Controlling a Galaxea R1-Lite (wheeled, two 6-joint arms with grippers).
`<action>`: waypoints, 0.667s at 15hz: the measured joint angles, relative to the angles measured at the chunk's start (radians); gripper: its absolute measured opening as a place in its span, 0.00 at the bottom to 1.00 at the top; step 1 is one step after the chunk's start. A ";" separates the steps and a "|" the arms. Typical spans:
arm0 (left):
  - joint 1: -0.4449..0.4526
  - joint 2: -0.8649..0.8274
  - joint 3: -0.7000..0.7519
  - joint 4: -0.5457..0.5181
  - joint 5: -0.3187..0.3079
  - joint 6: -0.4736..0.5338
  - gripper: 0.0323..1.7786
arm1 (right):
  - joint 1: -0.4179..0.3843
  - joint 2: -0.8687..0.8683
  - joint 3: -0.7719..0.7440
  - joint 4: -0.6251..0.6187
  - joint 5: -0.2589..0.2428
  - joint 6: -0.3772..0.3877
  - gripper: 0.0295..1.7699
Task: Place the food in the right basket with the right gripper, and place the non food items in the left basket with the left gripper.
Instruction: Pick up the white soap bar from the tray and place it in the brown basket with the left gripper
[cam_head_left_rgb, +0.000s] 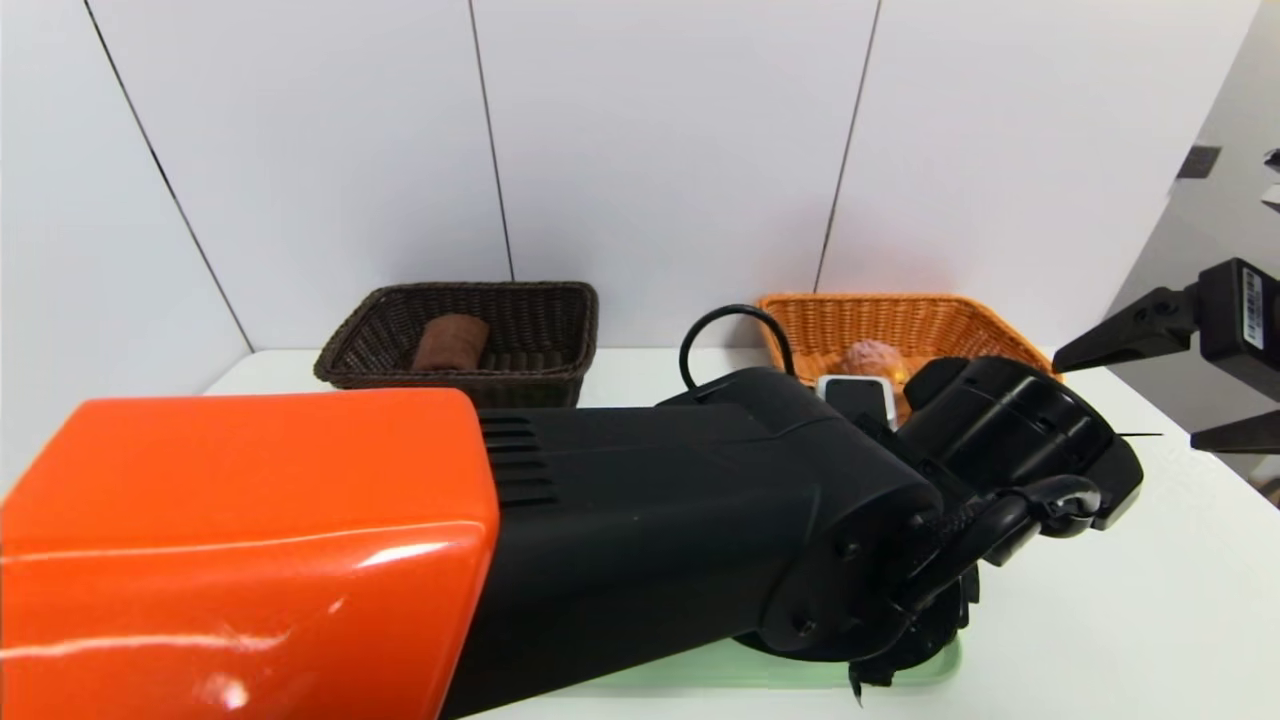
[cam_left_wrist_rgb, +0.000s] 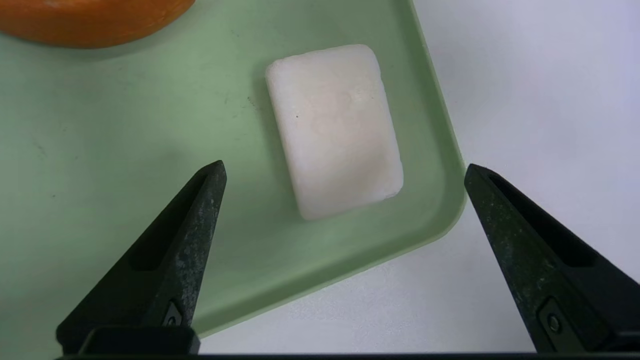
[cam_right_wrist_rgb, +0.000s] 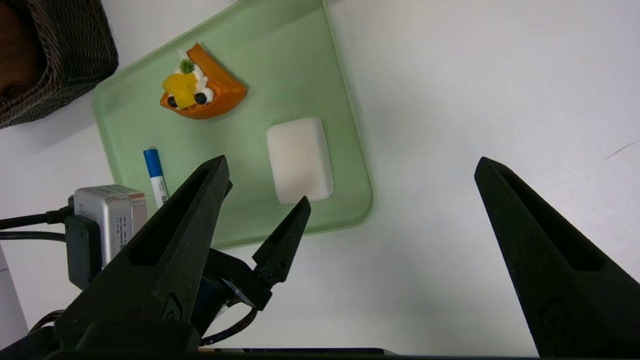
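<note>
Left claw (cam_left_wrist_rgb: 345, 162) hovering above the green tray (cam_left_wrist_rgb: 330, 287), tips spread wide, nothing between them gripped. White bar (cam_left_wrist_rgb: 335, 131) lying flat on the tray, near a rounded corner. Step in hand, as judged: lining up to pick the bar for the left basket. Next move calls for lowering with one tip on either side, clearing the tray's rim, then closing on the long sides.

Right claw (cam_head_left_rgb: 1200, 385) waiting at the right of the counter (cam_head_left_rgb: 1180, 540), near the orange basket (cam_head_left_rgb: 900, 305), also spread and empty.

Already sorted: brown towel (cam_head_left_rgb: 450, 342) resting in the dark basket (cam_head_left_rgb: 455, 380); pinkish bun (cam_head_left_rgb: 874, 358) sitting in the orange one. Still needing sorting besides the bar: fruit tart (cam_right_wrist_rgb: 202, 87) and blue-capped marker (cam_right_wrist_rgb: 156, 175), both lying on the tray.

Views differing: head view is showing both baskets' contents, but the left arm (cam_head_left_rgb: 640, 520) is hiding the bar and most of the tray. Right wrist view is giving the tray's layout; left wrist view is catching only the tart's orange edge and no marker.
</note>
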 joint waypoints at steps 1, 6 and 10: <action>-0.001 0.003 0.000 -0.011 -0.020 -0.005 0.95 | 0.000 0.000 0.005 -0.001 0.000 0.001 0.96; 0.004 0.037 -0.001 -0.017 -0.021 -0.006 0.95 | 0.000 -0.004 0.024 -0.001 0.000 0.001 0.96; 0.018 0.069 -0.001 -0.037 -0.017 0.008 0.95 | 0.000 -0.015 0.040 -0.001 0.000 0.002 0.96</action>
